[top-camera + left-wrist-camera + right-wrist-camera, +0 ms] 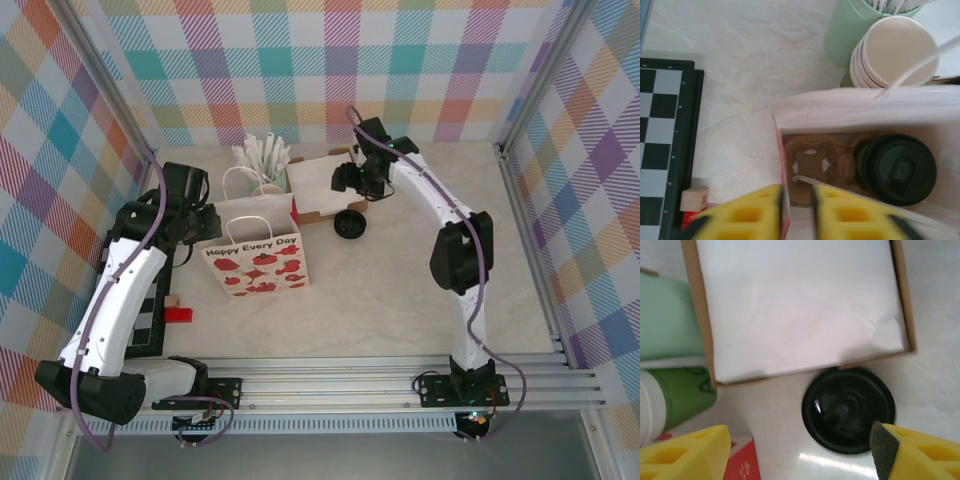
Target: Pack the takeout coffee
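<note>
Bright even light, soft shadows, glare on black lid point(848, 410), blurry left pincer point(797, 192).

Matt plastic-lidded takeout coffee point(897, 170), rough pulpy cardboard carrier point(815, 165), glossy loose lid point(848, 410)

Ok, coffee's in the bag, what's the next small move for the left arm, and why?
Probably lift the left gripper straight up off the paper bag: the takeout coffee already sits in the carrier inside, and the jaws stand slightly apart around the bag's rim.

Pastel plaid walls point(320, 60) enclose a pale marble tabletop point(400, 290).
</note>
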{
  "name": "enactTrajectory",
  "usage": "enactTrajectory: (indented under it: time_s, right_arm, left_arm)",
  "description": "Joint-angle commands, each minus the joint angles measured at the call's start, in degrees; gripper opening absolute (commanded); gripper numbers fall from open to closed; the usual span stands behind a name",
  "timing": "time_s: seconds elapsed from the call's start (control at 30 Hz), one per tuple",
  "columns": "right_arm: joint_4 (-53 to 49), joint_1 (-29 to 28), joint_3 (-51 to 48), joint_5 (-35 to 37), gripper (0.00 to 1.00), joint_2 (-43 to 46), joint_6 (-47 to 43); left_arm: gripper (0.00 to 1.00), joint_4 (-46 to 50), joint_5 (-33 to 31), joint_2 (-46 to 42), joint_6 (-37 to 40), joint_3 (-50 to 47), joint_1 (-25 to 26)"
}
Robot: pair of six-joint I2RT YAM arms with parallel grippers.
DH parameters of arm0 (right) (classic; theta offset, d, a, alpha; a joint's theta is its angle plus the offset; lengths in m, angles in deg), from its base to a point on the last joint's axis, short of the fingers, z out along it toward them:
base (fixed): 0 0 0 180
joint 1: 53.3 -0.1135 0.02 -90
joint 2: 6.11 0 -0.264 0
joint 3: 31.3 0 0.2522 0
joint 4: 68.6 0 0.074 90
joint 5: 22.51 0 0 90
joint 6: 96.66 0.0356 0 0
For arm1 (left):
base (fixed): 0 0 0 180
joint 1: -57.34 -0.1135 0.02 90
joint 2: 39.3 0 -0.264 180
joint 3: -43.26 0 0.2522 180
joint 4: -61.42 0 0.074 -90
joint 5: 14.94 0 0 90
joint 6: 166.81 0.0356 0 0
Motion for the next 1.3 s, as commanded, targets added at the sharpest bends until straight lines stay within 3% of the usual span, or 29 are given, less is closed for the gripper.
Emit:
enactTrajectory:
  time_s: [0.0,0.03,0.17,0.27,0.4,0.57,0.8,0.93,1.1,1.27]
  right_arm:
    - [-2.5,-0.7,9.3,4.3,0.75,-6.8,-1.3]
    - [-4.4,-0.8,13.2,5.5,0.76,-9.8,-2.0]
    - [-9.9,-0.8,24.9,9.8,0.79,-18.5,-3.7]
    - [-9.3,-0.8,25.1,13.5,0.82,-20.6,-4.7]
    - [-9.5,-0.8,25.1,15.3,0.85,-23.2,-6.1]
    - [-10.0,-0.9,25.1,9.1,0.81,-25.7,-5.6]
    - [-9.8,-1.4,25.2,8.5,0.67,-26.7,-5.8]
    - [-10.0,-1.6,25.2,8.7,0.55,-26.9,-6.8]
    - [-9.4,-2.2,25.3,8.9,0.31,-26.9,-7.2]
    - [-9.6,-2.8,26.2,10.6,0.19,-25.5,-7.7]
  left_arm:
    - [0.50,-1.5,2.3,-2.0,0.5,-0.3,-0.7]
    - [0.59,-1.8,2.9,-2.4,0.5,-0.2,-0.8]
    - [0.75,-2.4,4.3,-5.1,-0.7,0.0,-0.9]
    - [0.90,-3.6,2.4,-7.4,-2.1,-1.2,-0.9]
    - [0.99,-4.4,0.1,-8.5,-2.8,-2.7,-0.9]
    - [1.00,-4.8,0.0,-6.7,-2.9,-4.6,-0.9]
    - [1.00,-6.1,2.7,-5.0,-3.4,-6.5,-0.9]
    - [1.00,-6.5,2.5,-5.5,-3.5,-7.0,-0.9]
    - [1.00,-6.6,2.7,-5.9,-3.3,-7.5,-1.0]
    - [1.00,-7.6,6.9,-5.7,-2.5,-8.7,-1.0]
